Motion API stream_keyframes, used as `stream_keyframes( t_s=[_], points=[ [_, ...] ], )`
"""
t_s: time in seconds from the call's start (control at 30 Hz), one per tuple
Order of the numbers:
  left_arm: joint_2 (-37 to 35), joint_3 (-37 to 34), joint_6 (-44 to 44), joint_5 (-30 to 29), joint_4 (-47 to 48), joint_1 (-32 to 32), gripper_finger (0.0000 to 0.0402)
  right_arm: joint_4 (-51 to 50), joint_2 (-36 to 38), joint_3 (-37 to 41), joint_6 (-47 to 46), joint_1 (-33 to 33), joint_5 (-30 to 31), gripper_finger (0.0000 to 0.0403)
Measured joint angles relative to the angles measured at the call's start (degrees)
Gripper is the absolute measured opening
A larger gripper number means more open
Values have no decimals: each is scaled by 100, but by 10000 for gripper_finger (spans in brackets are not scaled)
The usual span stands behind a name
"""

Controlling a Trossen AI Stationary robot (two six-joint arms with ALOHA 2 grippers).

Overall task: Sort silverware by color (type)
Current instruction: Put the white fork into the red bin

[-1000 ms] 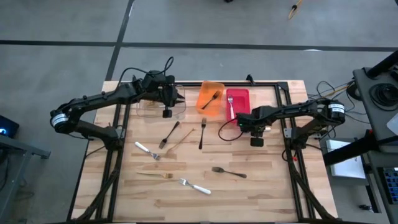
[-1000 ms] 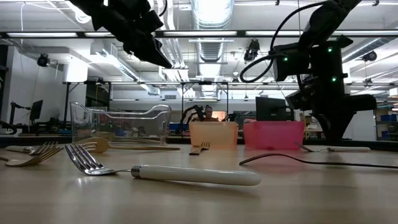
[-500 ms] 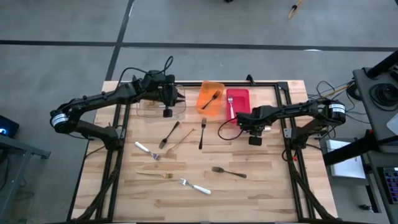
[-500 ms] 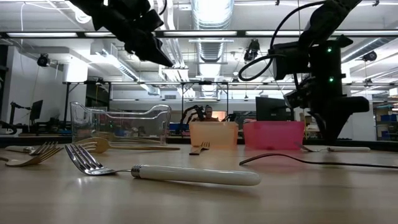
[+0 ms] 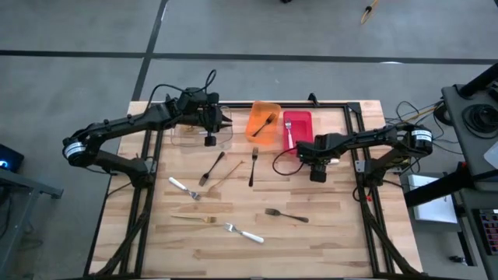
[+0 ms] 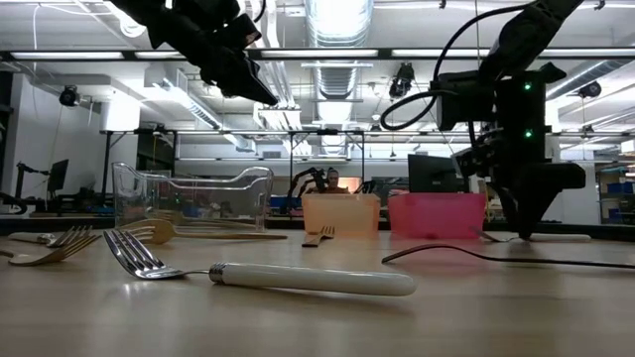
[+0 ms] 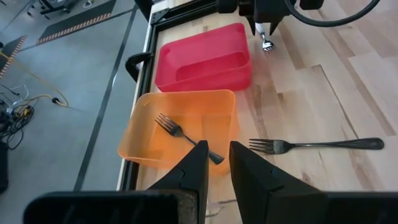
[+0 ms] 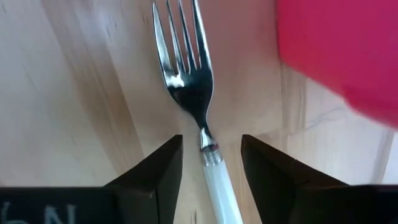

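The right hand [image 8: 204, 168] hangs low over the wooden bench [image 5: 327, 233], just beside the red plastic bin [image 5: 297, 127], with its two dark fingers [image 8: 149, 171] standing apart on either side of a silver fork with a pale handle [image 8: 189, 93]. That fork lies flat on the boards, its tines pointing away from the wrist, its neck between the fingers, which do not yet grip it.

The main risk lies in the closing. The fork is thin and lies flush with the wood, so the fingers may scrape the surface and slide over the neck, or pinch only one edge and flick it sideways. The smooth handle could also twist in the grip and swing as it lifts. The red bin's wall is close by, so a lift that drifts that way could knock the fork against it.

The left hand [image 7: 216, 167] hovers above the clear plastic bin [image 5: 201, 134], fingers close together with nothing visible between them. The orange plastic bin [image 7: 180, 134] holds one black fork [image 7: 186, 137], and another black fork [image 7: 314, 145] lies on the bench near it. Several more utensils remain scattered across the boards.
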State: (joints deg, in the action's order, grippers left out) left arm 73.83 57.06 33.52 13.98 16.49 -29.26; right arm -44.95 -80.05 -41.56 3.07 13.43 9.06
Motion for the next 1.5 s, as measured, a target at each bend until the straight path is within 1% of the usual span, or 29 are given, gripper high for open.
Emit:
stream_keyframes(
  t_s=[0.3,0.43,0.53,0.77,0.93,1.03,1.1,1.27,1.4,1.5],
  points=[
    [0,0,2,2,1,2,48,464,-101,226,-73,-2,-67,127],
    [0,0,-7,2,0,2,48,512,-204,247,-103,5,-296,107],
    [0,0,-17,4,2,2,48,537,-215,253,-124,4,-394,85],
    [0,0,-33,4,2,0,48,568,-203,260,-311,-11,-581,18],
    [1,0,-35,4,3,1,48,567,-162,262,-421,-11,-599,11],
    [1,0,-35,2,11,2,48,562,-17,264,-565,-11,-679,11],
    [0,0,-37,2,16,1,48,543,131,266,-782,-15,-807,10],
    [0,0,7,1,16,2,48,508,466,40,-1403,-79,-1508,9],
    [0,0,17,0,-5,-4,48,465,539,-202,-2034,-196,-1658,9],
    [0,0,28,-2,-7,-7,48,499,554,-473,-2299,-249,-1607,9]
  ],
)
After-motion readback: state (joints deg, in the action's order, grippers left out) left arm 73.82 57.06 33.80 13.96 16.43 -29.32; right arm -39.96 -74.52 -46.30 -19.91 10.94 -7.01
